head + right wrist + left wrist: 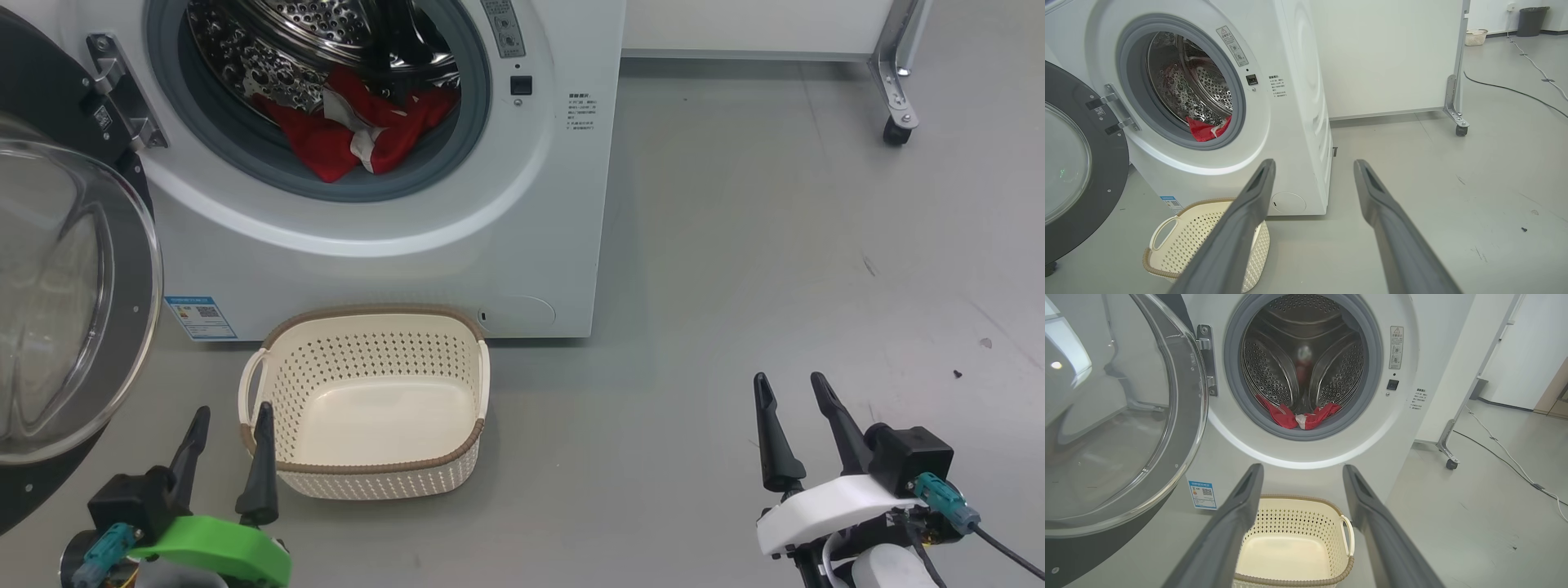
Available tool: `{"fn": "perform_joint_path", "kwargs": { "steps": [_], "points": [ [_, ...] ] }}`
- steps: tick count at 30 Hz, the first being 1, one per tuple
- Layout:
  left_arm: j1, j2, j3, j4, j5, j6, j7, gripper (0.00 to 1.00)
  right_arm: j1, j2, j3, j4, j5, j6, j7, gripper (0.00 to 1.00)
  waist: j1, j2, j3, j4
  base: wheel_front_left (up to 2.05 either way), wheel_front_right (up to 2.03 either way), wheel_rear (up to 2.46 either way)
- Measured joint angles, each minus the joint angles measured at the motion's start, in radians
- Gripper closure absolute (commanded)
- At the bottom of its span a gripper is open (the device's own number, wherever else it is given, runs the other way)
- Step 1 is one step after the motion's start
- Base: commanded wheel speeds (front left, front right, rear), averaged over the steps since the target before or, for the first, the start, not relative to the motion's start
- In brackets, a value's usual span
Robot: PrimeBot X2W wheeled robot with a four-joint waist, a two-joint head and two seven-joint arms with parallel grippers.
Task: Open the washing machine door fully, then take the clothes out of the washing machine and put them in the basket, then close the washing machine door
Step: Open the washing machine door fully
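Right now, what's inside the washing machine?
Inside the washing machine, red clothes with white bits lie bunched at the bottom of the shiny steel drum, near its mouth. Whatever sits under that pile is covered, so I cannot tell.

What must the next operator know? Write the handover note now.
Left gripper: open, empty, low beside the basket. Right gripper: open, empty, over bare floor to the right.
Washing machine door stands swung wide open on the left. Clothes lie at the drum mouth of the washing machine. Basket sits empty on the floor before the machine.
Done: door opened. Left: move clothes to basket, close door.
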Motion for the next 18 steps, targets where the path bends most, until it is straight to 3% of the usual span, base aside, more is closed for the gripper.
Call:
{"fn": "perform_joint_path", "kwargs": {
  "steps": [18],
  "points": [
    [0.020, -0.011, 0.002, -0.017, 0.014, 0.001, 0.000, 0.00, 0.016, 0.002, 0.009, 0.002, -0.009, 0.000, 0.000, 0.00, 0.0000, 0.0000, -0.008, 0.001, 0.00, 0.00, 0.00]
  ]
}}
